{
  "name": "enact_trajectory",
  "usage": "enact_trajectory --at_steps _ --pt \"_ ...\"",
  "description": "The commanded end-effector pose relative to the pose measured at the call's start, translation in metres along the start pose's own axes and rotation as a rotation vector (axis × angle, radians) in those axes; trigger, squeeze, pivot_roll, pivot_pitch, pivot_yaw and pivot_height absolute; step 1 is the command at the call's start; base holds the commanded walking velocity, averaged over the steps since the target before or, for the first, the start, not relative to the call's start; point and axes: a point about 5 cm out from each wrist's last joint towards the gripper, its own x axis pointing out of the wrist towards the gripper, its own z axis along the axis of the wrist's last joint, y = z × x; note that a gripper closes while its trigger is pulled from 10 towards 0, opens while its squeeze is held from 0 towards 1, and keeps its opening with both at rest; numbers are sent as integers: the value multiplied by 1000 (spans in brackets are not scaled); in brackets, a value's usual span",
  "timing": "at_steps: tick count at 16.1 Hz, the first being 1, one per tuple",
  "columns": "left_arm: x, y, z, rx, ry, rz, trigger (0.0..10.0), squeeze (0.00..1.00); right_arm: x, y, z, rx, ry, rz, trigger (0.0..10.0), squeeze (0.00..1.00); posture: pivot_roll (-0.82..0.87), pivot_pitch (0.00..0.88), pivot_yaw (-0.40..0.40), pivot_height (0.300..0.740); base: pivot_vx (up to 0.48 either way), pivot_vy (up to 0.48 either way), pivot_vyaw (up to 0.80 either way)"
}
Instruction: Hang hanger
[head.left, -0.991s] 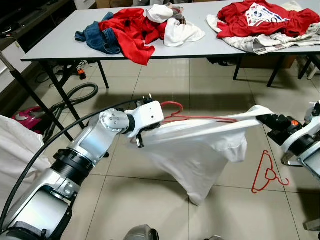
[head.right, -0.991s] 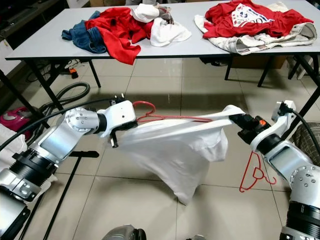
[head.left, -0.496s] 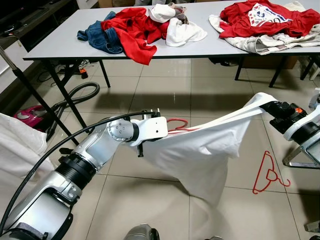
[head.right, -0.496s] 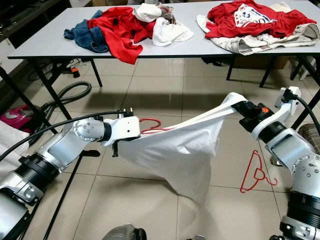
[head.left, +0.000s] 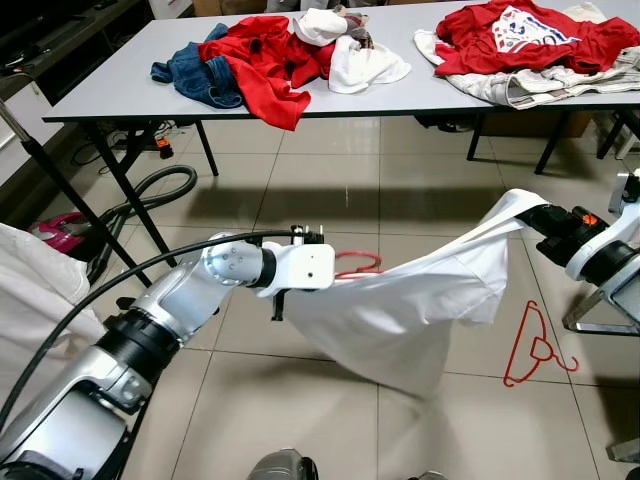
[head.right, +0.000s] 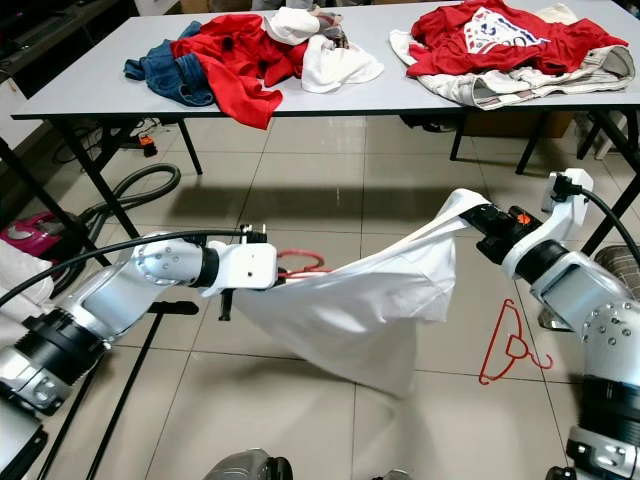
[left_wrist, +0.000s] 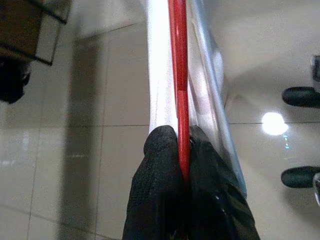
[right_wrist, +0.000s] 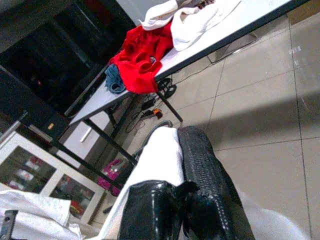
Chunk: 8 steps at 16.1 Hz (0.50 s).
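Observation:
A white shirt (head.left: 400, 305) hangs stretched between my two grippers over the tiled floor. Inside it sits a red hanger (head.left: 356, 265), its hook poking out near my left gripper (head.left: 300, 268). That gripper is shut on the hanger; in the left wrist view its black fingertips (left_wrist: 165, 165) pinch the red hanger (left_wrist: 179, 75) together with white cloth. Off to the right, my right gripper (head.left: 548, 222) is shut on the shirt's far end, held higher than the left. The right wrist view has white cloth (right_wrist: 157, 157) clamped between its fingers (right_wrist: 200, 165).
A second red hanger (head.left: 535, 345) lies on the floor at the right. A grey table (head.left: 120, 90) at the back carries piles of red, white and blue clothes (head.left: 262, 55). A vacuum hose (head.left: 150, 195) and a black stand leg (head.left: 60, 190) are at the left.
My left gripper has shifted slightly with the hanger, now lying more level. The shirt's lower part still hangs down, slightly further to the right. The right gripper has stayed roughly in place.

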Motion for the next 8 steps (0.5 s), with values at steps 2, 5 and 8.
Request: enact_trajectory --at_steps 2,5,8 --pt "0 -8 4 34 -25 -61 10000 0 5 5 8 -40 -15 24 0 0 0 29 97 740 0 0 0" --pt "2 -16 16 114 -70 -157 10000 0 15 10 7 -55 14 57 0 0 1 20 95 740 0 0 0" --pt "3 -15 25 148 -114 -165 10000 0 24 9 -9 -139 145 74 0 0 0 14 96 740 0 0 0"
